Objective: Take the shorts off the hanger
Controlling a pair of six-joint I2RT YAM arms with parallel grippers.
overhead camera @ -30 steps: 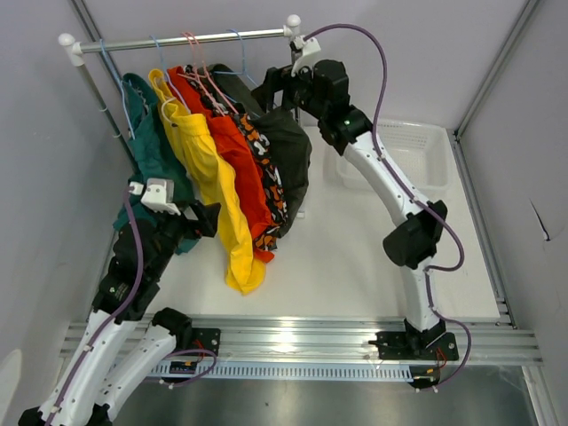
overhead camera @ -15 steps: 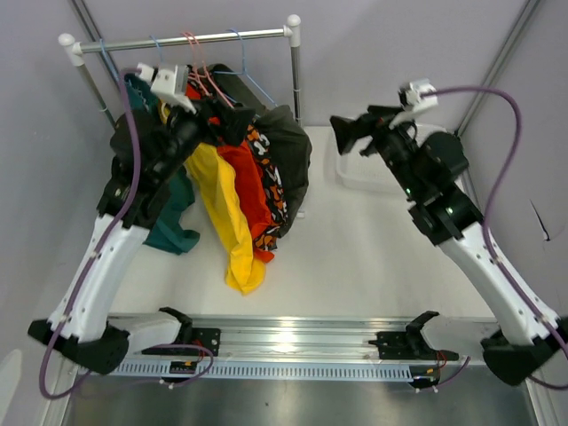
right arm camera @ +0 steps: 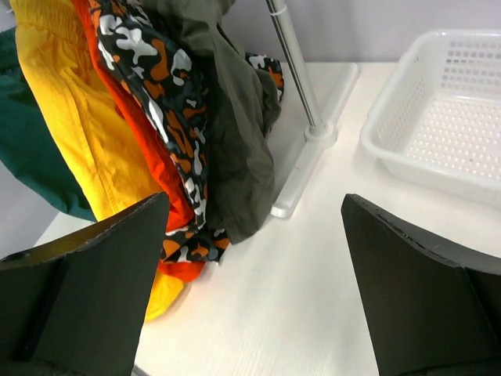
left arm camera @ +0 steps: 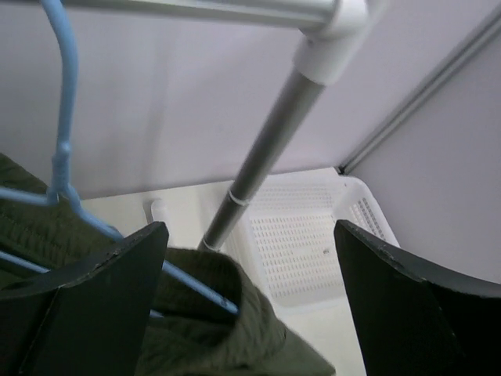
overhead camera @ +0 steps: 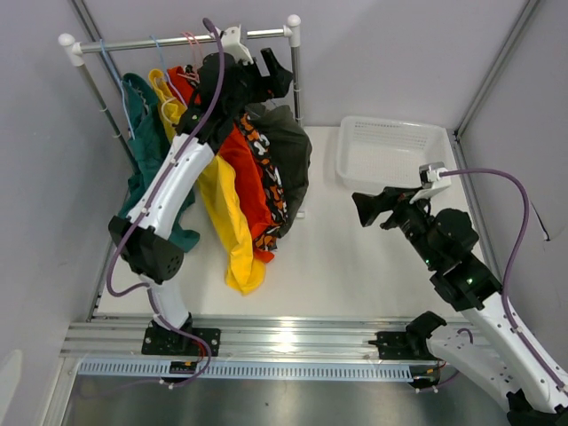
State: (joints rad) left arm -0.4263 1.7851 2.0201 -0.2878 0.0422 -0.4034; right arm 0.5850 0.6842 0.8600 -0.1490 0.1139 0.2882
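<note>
Up on the rail (overhead camera: pixel 177 40), five shorts (overhead camera: pixel 226 191) hang bunched together, teal through yellow and red-orange to the dark olive pair (overhead camera: pixel 291 151). The left hand (overhead camera: pixel 277 75) is raised just above that pair, fingers apart. The right hand (overhead camera: pixel 364 209) hovers over the surface (overhead camera: pixel 355 266), fingers apart too.

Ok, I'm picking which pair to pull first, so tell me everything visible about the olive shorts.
The olive shorts are dark, soft, finely ribbed cloth, draped over a blue hanger, rightmost on the rail, against the patterned pair. Their lower edge hangs down near the rack foot. The left gripper hovers just above them, jaws open.
</note>
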